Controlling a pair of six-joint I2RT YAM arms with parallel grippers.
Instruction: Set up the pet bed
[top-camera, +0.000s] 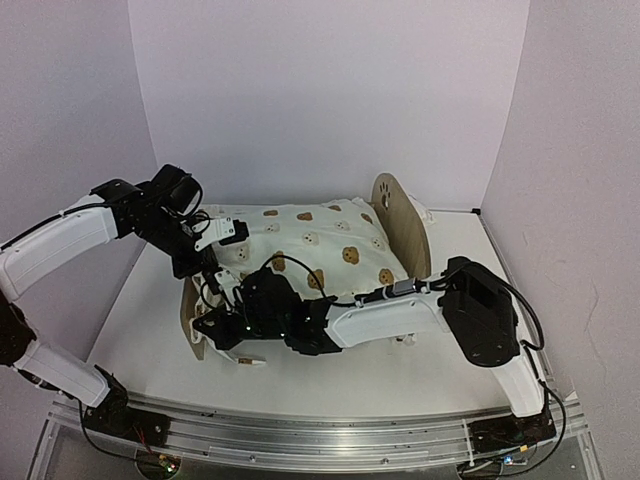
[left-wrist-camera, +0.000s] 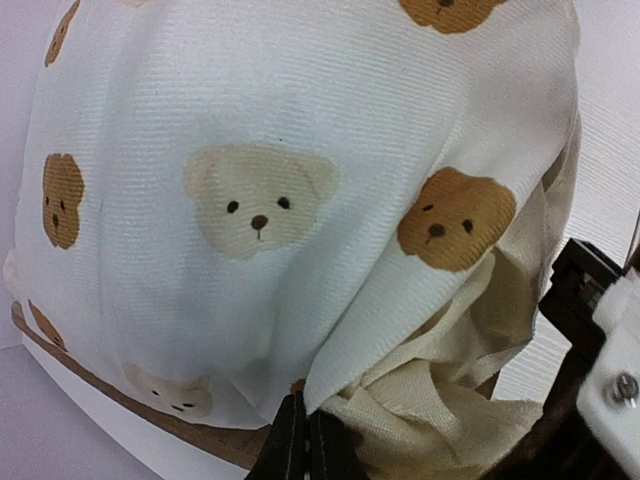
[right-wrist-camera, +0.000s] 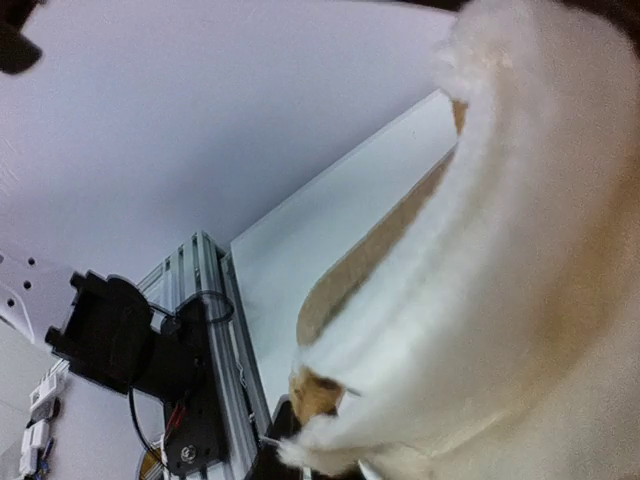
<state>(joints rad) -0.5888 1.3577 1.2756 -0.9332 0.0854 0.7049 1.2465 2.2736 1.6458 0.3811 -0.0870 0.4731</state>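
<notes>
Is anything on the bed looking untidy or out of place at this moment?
Yes. The bedding does not lie flat on the bed. At the footboard end its ruffle is crumpled into loose folds, just where the right gripper pinches the cloth.

Bedding (top-camera: 320, 235) cream, brown-and-tan bear print; pet bed (top-camera: 405, 230) light wood.

Top external is looking down from high at the near edge, taking in the whole pet bed (top-camera: 402, 228). Both wrist views are pressing close against its bear-print bedding (left-wrist-camera: 260, 110), the right one catching the rail (right-wrist-camera: 215, 320) lower left.
</notes>
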